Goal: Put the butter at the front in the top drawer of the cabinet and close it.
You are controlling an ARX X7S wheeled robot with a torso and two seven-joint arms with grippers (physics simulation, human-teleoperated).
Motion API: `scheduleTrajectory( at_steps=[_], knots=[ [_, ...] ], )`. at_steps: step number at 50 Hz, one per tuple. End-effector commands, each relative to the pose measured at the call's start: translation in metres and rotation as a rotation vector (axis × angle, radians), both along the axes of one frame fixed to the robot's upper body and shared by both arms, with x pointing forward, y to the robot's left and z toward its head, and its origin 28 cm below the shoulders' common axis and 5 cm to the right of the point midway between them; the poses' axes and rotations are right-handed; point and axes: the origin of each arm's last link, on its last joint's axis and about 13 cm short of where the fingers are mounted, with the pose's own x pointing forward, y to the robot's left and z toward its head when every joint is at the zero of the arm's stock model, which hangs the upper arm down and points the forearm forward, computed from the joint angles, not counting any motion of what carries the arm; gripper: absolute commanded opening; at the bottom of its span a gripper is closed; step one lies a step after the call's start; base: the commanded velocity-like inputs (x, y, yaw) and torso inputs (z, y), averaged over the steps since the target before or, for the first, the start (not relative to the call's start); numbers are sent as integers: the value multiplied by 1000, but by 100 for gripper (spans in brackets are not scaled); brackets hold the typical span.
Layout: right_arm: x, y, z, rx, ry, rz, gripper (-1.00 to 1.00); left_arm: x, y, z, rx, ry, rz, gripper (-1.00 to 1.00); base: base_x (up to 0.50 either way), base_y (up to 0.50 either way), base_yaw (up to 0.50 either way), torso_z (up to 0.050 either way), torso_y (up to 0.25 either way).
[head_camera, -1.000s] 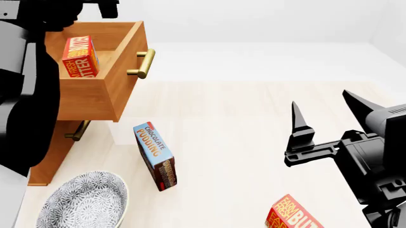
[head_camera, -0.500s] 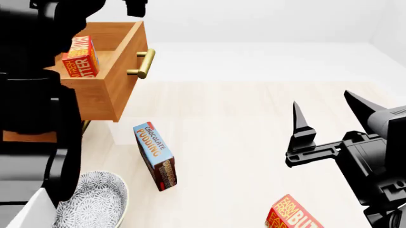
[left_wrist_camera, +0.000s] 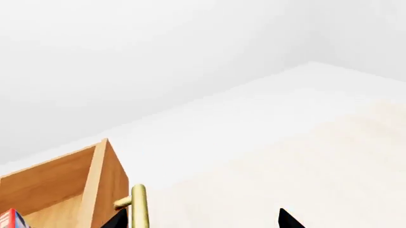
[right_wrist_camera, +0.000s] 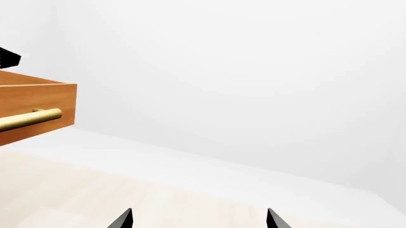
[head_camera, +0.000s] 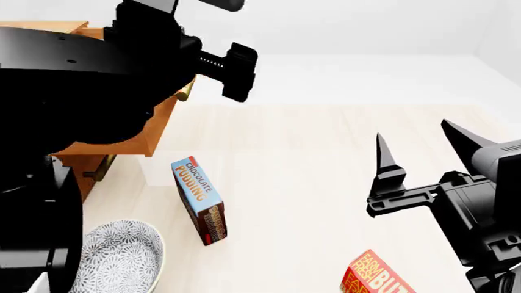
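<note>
The top drawer [head_camera: 160,125] of the cabinet [head_camera: 75,161] stands pulled out, mostly hidden in the head view by my black left arm [head_camera: 89,85]. In the left wrist view I see the drawer's corner [left_wrist_camera: 101,183], its brass handle [left_wrist_camera: 140,208] and a red corner of the butter [left_wrist_camera: 7,220] inside. My left gripper [left_wrist_camera: 201,222] is open, and the handle sits just inside one fingertip. A second butter carton [head_camera: 379,278] lies on the table at the front right. My right gripper [head_camera: 423,152] hovers open and empty above it; the right wrist view shows the right gripper [right_wrist_camera: 198,221] and the drawer [right_wrist_camera: 35,102].
A blue-and-brown chocolate pudding box [head_camera: 199,200] stands in front of the cabinet. A patterned grey bowl [head_camera: 122,256] sits at the front left. A lower drawer's brass handle [head_camera: 99,168] shows under the open drawer. The pale table [head_camera: 309,140] stretches toward the white back wall.
My left arm has swung out over the drawer toward its front, now covering the carton and most of the drawer in the head view. The right arm has barely moved.
</note>
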Motion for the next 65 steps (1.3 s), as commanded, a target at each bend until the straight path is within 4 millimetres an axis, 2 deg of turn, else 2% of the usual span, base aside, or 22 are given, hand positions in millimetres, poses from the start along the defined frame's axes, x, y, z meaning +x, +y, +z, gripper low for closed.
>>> scheduleTrajectory(
  at_steps=[1,12,35,44,65],
  knots=[
    [0,0,-1,4,0,4,100,-27,-11,-29,72,44,-115,100,0,0,0,0,0],
    [0,1,-2,6,3,8,100,-29,-19,-49,95,88,-157,100,0,0,0,0,0],
    [-1,2,-2,8,7,15,100,-8,-18,-79,80,171,-79,100,0,0,0,0,0],
    [0,2,-3,8,7,17,100,-4,-16,-84,74,190,-48,100,0,0,0,0,0],
    [-1,2,-5,12,8,25,100,2,-8,-81,26,183,31,100,0,0,0,0,0]
  ],
)
